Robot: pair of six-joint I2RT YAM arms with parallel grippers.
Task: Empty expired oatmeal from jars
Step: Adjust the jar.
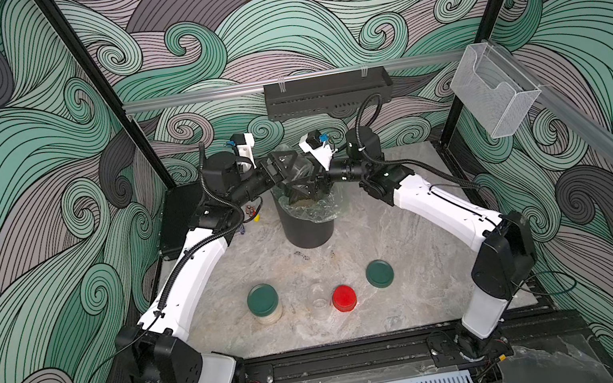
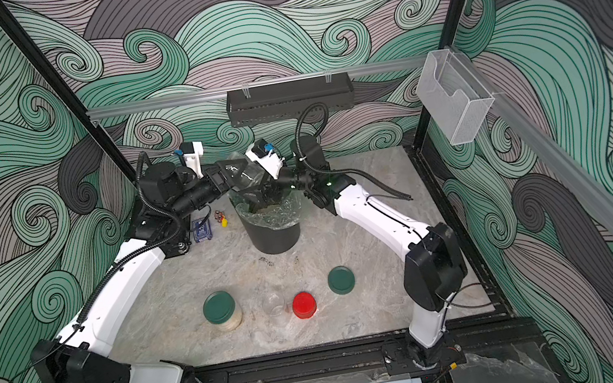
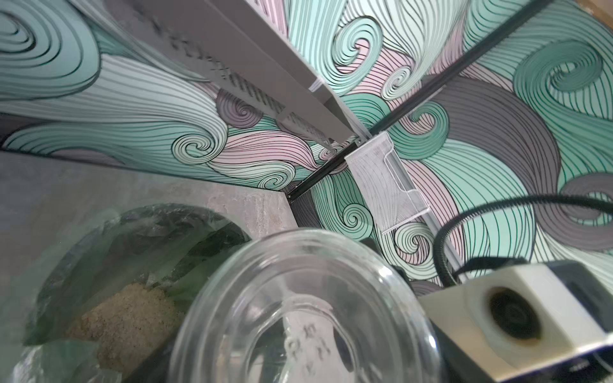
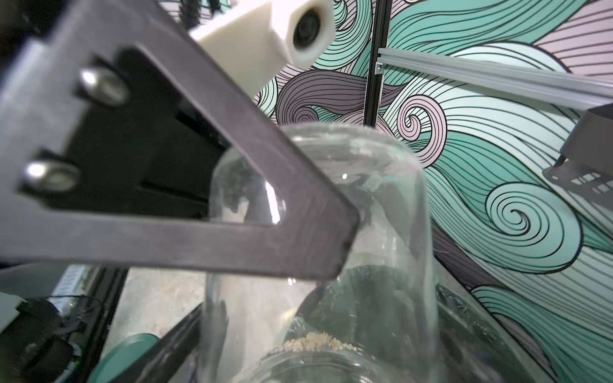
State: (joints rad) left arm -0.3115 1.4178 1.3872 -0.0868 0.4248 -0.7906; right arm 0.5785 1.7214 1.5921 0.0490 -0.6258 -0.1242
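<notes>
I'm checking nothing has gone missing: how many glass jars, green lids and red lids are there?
Glass jars: 3 (capped jar, small open jar, held jar over the bin)
Green lids: 2 (fitted lid, loose lid)
Red lids: 1
Total: 6

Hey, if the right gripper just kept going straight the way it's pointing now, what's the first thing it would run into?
Most likely the clear glass jar, tilted over the black bin directly ahead of the right gripper. The left gripper lies just past it; exact depth is unclear.
</notes>
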